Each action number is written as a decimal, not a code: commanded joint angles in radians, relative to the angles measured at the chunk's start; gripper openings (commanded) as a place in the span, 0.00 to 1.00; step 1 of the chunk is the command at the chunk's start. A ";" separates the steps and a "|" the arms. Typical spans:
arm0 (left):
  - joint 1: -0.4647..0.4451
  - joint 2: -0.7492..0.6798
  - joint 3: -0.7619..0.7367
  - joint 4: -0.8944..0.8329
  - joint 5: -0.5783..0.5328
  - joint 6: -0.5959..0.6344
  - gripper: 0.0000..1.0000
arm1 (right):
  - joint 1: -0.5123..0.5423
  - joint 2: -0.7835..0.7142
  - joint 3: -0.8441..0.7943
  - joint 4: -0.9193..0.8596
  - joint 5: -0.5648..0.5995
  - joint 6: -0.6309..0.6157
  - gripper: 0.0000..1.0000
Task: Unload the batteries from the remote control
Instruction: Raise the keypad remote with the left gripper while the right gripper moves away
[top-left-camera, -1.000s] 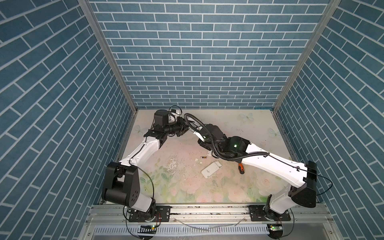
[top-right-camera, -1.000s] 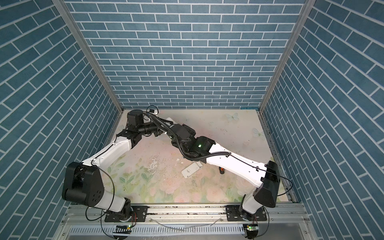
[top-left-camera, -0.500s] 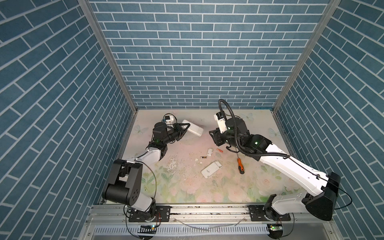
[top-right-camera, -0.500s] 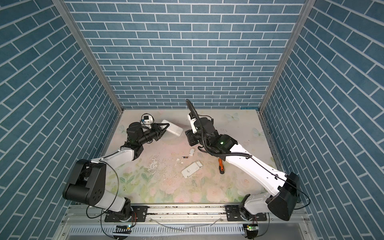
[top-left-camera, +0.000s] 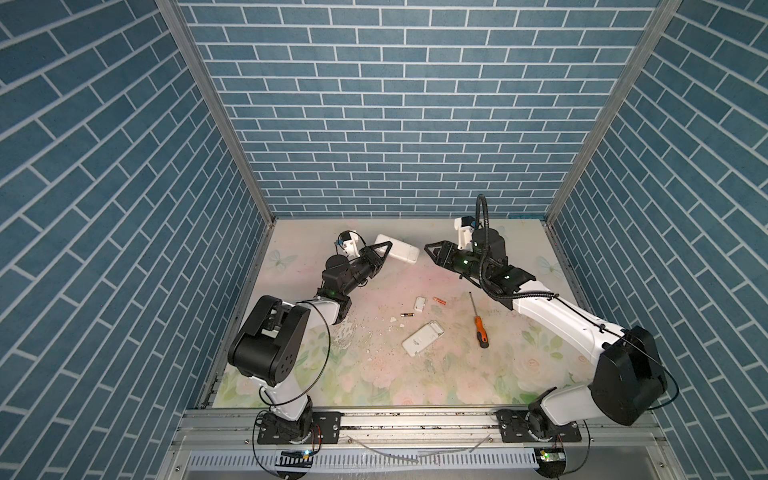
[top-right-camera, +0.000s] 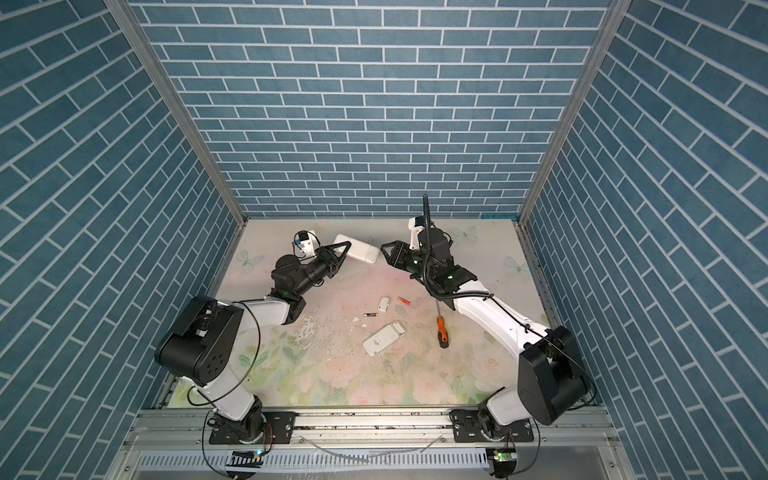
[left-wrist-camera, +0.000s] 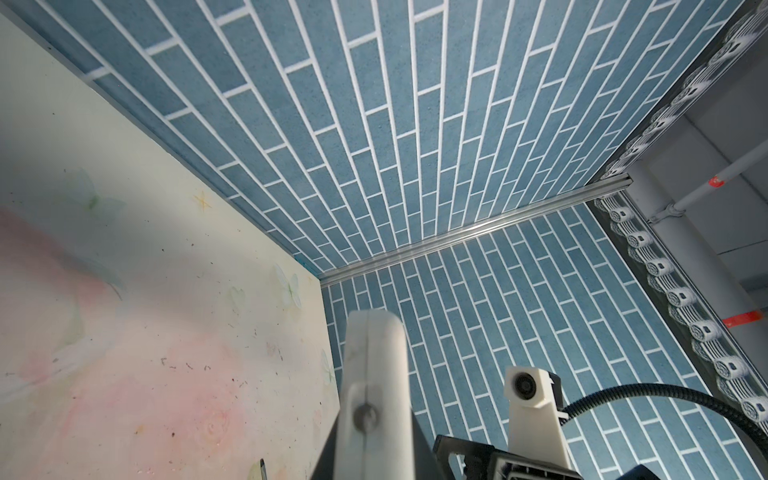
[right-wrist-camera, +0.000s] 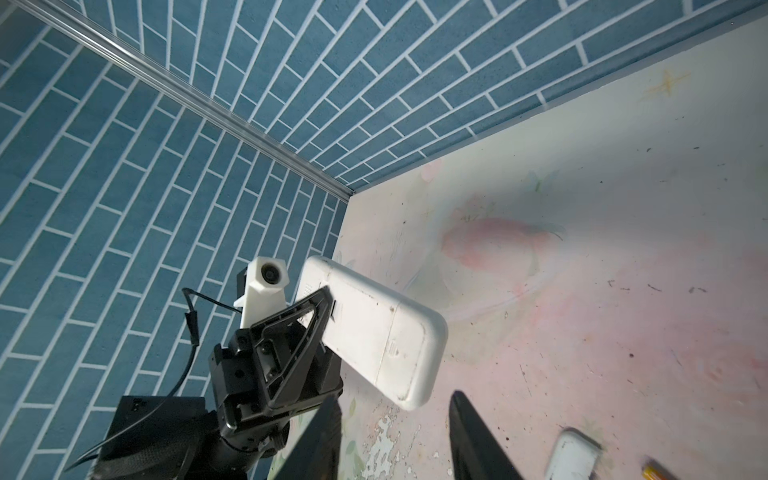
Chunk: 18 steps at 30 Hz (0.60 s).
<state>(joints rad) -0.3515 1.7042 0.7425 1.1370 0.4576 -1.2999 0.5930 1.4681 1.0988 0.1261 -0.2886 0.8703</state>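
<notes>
Presently left gripper (top-left-camera: 386, 250) is clamping white plastic remote (top-left-camera: 400, 249) upper-centre, right gripper (top-left-camera: 430, 253) gaping; 2 slick-looking cylindrical batteries (top-left-camera: 439, 300) probably want mid-body pinches.

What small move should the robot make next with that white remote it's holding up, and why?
Probably bring the right gripper forward onto the free end of the white remote control. The left gripper holds it clamped in the air, and its battery cover looks closed. The right gripper's jaws stand open and empty, pointing at that end.
</notes>
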 joint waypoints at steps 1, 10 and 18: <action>-0.006 -0.003 0.040 0.074 -0.005 0.006 0.00 | -0.006 0.029 0.016 0.086 -0.073 0.088 0.43; -0.015 -0.002 0.063 0.063 0.007 0.009 0.00 | -0.007 0.107 0.072 0.076 -0.126 0.109 0.43; -0.022 0.001 0.065 0.060 0.013 0.009 0.00 | -0.007 0.137 0.113 0.087 -0.136 0.108 0.42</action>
<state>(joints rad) -0.3676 1.7050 0.7837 1.1507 0.4572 -1.2987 0.5880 1.5898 1.1446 0.1791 -0.4072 0.9466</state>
